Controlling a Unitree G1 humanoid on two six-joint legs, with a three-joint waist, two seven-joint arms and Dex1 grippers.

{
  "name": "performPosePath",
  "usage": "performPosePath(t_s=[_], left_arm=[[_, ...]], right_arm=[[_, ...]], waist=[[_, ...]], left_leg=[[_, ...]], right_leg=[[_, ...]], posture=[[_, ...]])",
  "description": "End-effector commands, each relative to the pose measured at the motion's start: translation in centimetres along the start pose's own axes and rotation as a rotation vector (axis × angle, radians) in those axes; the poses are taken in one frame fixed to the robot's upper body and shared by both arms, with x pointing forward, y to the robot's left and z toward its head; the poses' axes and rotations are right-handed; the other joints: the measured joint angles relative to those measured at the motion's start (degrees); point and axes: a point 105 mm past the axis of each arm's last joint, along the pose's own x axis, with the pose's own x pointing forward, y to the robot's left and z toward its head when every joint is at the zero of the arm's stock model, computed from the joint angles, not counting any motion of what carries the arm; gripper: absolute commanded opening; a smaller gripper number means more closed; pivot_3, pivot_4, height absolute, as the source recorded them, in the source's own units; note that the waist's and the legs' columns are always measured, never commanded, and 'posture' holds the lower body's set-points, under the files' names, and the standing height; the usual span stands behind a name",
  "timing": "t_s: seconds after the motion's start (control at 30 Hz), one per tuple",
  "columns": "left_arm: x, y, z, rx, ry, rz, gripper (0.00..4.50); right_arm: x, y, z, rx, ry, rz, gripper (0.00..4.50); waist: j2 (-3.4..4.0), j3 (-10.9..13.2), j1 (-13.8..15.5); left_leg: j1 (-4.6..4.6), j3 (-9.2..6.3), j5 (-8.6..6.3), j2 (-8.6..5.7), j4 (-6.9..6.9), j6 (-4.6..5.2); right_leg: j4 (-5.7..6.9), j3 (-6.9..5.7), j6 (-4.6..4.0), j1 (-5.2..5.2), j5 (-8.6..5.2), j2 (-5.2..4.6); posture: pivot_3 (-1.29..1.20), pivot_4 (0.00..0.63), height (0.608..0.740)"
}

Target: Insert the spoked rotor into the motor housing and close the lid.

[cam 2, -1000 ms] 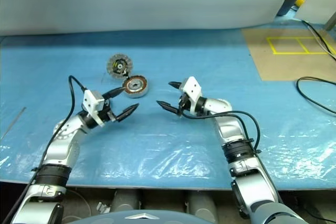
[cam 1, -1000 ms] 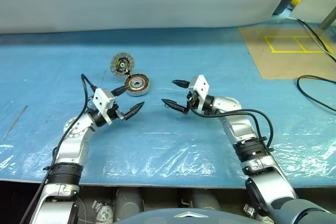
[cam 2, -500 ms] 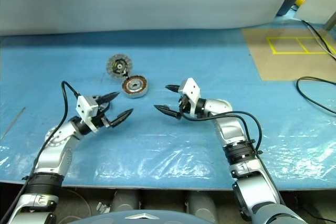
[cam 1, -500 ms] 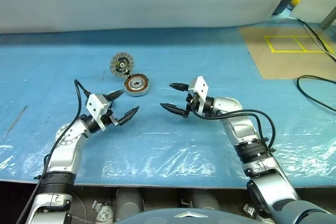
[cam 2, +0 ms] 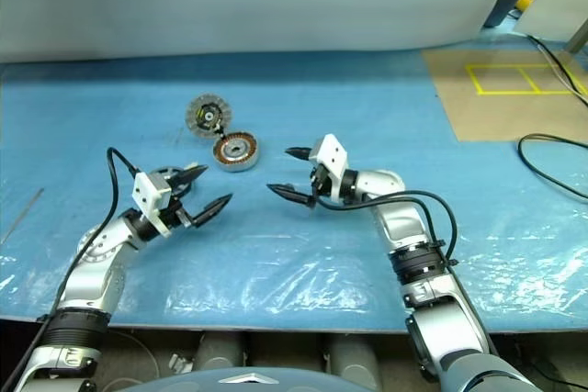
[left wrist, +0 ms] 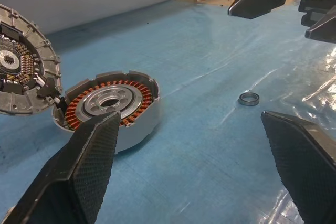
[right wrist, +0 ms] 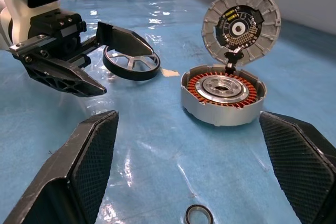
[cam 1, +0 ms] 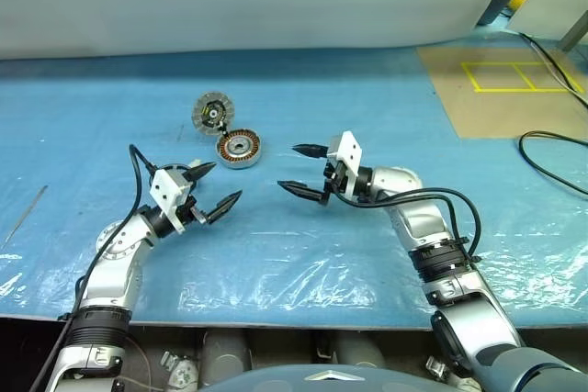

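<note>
The motor housing, a round silver cup with copper windings, sits on the blue sheet, its ribbed lid tilted up open behind it. The spoked rotor lies flat on the sheet just behind my left gripper. My left gripper is open and empty, in front of and left of the housing. My right gripper is open and empty too; it sits right of the housing and points left. A small metal ring lies on the sheet between the grippers.
Blue plastic sheeting covers the table. A cardboard sheet with yellow tape lies at the back right, with a black cable beside it. A thin rod rests at the far left. A white backdrop closes off the rear.
My left gripper has drawn back a little toward the near left, away from the housing. The right gripper's tips have swung slightly further left. Both stay open.
</note>
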Motion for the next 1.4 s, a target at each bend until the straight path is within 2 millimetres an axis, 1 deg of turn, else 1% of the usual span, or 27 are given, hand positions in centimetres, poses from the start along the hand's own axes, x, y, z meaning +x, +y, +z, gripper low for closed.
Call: performPosePath(t_s=[0.03,0.13,0.27,0.4,0.5,0.67,0.73,0.87,0.97,1.03,1.13,1.3,1.4], left_arm=[[-0.3,0.1,1.1,0.039,-0.035,0.02,4.5],[-0.6,0.1,1.1,0.047,-0.029,0.036,4.5],[-1.2,-0.1,1.1,0.056,-0.024,0.073,4.5],[-1.9,-0.4,1.1,0.057,-0.021,0.121,4.5],[-2.6,-0.9,0.7,0.054,-0.007,0.157,4.5],[-3.3,-1.2,0.6,0.058,0.0,0.207,4.5],[-3.4,-1.4,0.7,0.059,-0.002,0.22,4.5],[-3.7,-1.7,0.7,0.06,0.001,0.247,4.5],[-4.2,-1.8,0.5,0.058,0.009,0.267,4.5],[-4.2,-1.9,0.5,0.057,0.009,0.273,4.5],[-4.1,-1.8,0.6,0.057,0.005,0.277,4.5],[-3.7,-1.8,0.7,0.058,-0.001,0.269,4.5],[-3.7,-1.8,0.7,0.059,0.001,0.266,4.5]], right_arm=[[0.7,0.2,1.0,-0.021,-0.022,0.035,4.46],[1.5,0.2,1.1,-0.033,-0.011,0.06,4.46],[3.8,0.1,1.7,-0.066,0.021,0.127,4.46],[6.8,-0.7,1.3,-0.158,0.176,0.178,4.46],[8.9,-1.1,1.9,-0.214,0.257,0.232,4.46],[11.0,-1.7,2.8,-0.332,0.374,0.252,4.46],[11.5,-1.9,2.8,-0.394,0.419,0.247,4.46],[12.3,-1.7,2.7,-0.423,0.463,0.241,4.46],[12.7,-1.1,1.8,-0.415,0.484,0.239,4.46],[12.9,-1.0,1.0,-0.446,0.509,0.221,4.46],[13.3,-0.6,0.4,-0.434,0.524,0.193,4.46],[13.7,-0.9,-0.3,-0.491,0.564,0.129,4.46],[13.2,-0.7,-0.8,-0.456,0.607,0.162,4.46]], waist=[[0.0,0.0,0.0],[0.0,0.0,-0.1],[0.0,0.0,-0.4],[0.03,0.0,-0.5],[0.04,0.0,-0.4],[0.05,0.0,-0.1],[0.05,0.0,-0.1],[0.05,0.0,-0.2],[0.06,0.0,-0.3],[0.07,0.0,-0.3],[0.08,0.0,-0.3],[0.1,0.1,-0.2],[0.1,0.1,-0.2]], left_leg=[[0.0,0.0,0.0,0.0,0.0,0.0],[0.0,0.0,0.0,0.0,0.0,0.0],[0.0,0.02,0.0,0.02,0.02,0.0],[0.05,0.05,0.0,0.04,0.02,0.0],[0.02,0.06,0.0,0.04,0.04,0.0],[-0.27,0.08,0.0,0.07,0.0,0.01],[-0.31,0.08,0.0,0.08,0.01,0.01],[-0.52,0.08,0.0,0.11,0.06,0.01],[-0.55,0.08,0.0,0.14,0.11,0.01],[-0.56,0.09,0.0,0.15,0.13,0.02],[-0.56,0.09,-0.01,0.18,0.23,0.01],[-0.56,0.09,-0.01,0.19,0.38,0.0],[-0.52,0.09,-0.02,0.18,0.45,-0.01]], right_leg=[[0.0,0.0,0.0,0.0,0.0,0.0],[0.0,0.0,0.0,0.0,0.0,0.0],[0.04,0.0,-0.02,0.0,-0.01,0.0],[0.11,0.0,-0.05,-0.05,-0.03,0.01],[0.11,-0.01,-0.07,-0.1,-0.03,-0.01],[0.22,-0.06,-0.15,-0.44,-0.07,-0.02],[0.23,-0.08,-0.16,-0.46,-0.07,-0.02],[0.3,-0.09,-0.17,-0.67,-0.07,-0.02],[0.35,-0.1,-0.18,-0.71,-0.07,-0.01],[0.37,-0.1,-0.19,-0.74,-0.07,-0.01],[0.45,-0.11,-0.22,-0.76,-0.06,0.0],[0.57,-0.11,-0.23,-0.76,-0.06,-0.01],[0.76,-0.09,-0.29,-0.78,-0.1,-0.02]], posture=[[0.0,0.15,0.74],[0.0,0.15,0.74],[0.0,0.15,0.74],[0.0,0.15,0.74],[0.0,0.15,0.74],[0.0,0.15,0.74],[0.0,0.15,0.74],[0.0,0.15,0.74],[0.0,0.15,0.74],[0.0,0.15,0.74],[0.0,0.15,0.74],[0.0,0.15,0.74],[0.0,0.15,0.74]])
